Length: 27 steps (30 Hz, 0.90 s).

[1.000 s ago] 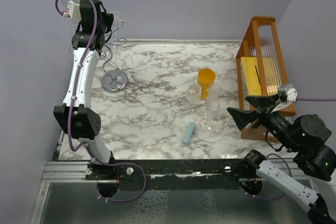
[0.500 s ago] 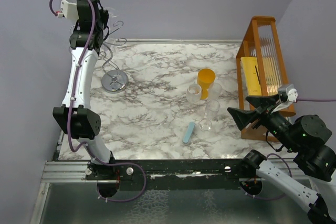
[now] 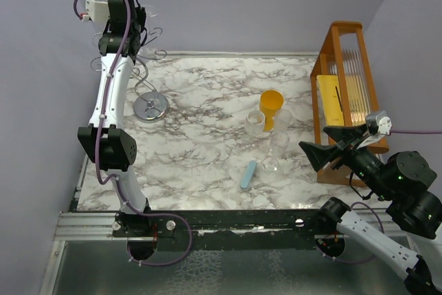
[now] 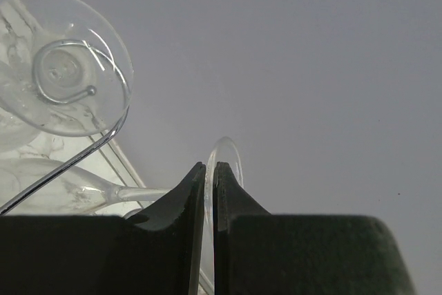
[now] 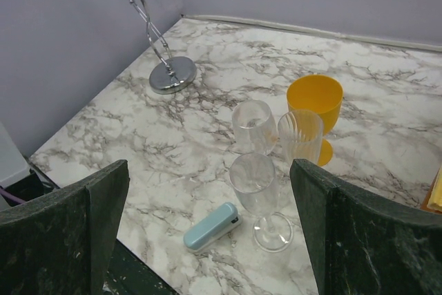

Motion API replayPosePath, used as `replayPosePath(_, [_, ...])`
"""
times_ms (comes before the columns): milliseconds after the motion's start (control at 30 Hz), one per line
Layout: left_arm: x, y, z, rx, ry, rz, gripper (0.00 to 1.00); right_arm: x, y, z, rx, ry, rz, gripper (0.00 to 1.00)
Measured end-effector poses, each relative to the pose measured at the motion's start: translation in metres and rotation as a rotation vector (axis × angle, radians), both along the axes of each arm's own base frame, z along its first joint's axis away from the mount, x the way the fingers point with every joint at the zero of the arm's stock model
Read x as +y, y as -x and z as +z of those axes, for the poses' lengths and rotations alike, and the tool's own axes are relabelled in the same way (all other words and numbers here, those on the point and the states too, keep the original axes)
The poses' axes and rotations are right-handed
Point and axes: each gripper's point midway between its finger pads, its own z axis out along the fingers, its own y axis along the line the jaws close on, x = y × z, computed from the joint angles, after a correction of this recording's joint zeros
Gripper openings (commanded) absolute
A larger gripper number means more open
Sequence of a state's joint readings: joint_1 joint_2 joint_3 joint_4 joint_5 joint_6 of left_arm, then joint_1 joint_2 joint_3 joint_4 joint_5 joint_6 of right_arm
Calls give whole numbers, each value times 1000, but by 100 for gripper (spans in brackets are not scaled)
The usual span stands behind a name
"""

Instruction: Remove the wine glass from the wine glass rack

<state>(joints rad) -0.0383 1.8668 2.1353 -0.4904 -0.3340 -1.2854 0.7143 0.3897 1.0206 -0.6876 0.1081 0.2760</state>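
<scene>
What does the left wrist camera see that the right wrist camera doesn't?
Only the left wrist view shows the left gripper pinching the thin foot of a clear wine glass, with another glass's foot hanging in a wire loop. Only the right wrist view shows a yellow goblet, three standing clear glasses and a light blue stapler-like thing. Both show the silvery wire rack.

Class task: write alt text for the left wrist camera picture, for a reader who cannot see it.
The left gripper pinches the thin foot of a clear wine glass, whose stem runs off to the left. At upper left, the round foot of a second glass hangs in a loop of the wire rack, against a plain lilac wall.
</scene>
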Motion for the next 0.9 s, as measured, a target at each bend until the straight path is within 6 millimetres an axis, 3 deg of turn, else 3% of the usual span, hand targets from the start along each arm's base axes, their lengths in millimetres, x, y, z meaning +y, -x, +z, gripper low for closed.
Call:
replayPosePath(400, [-19, -23, -3, -17, 29, -66, 0, 0, 0, 0, 0, 1, 0, 100])
replayPosePath(767, [-77, -22, 15, -87, 65, -292, 0, 1, 1, 0, 9, -14, 4, 100])
replayPosePath(900, [-112, -15, 25, -140, 71, -417, 0, 6, 3, 3, 15, -37, 28, 100])
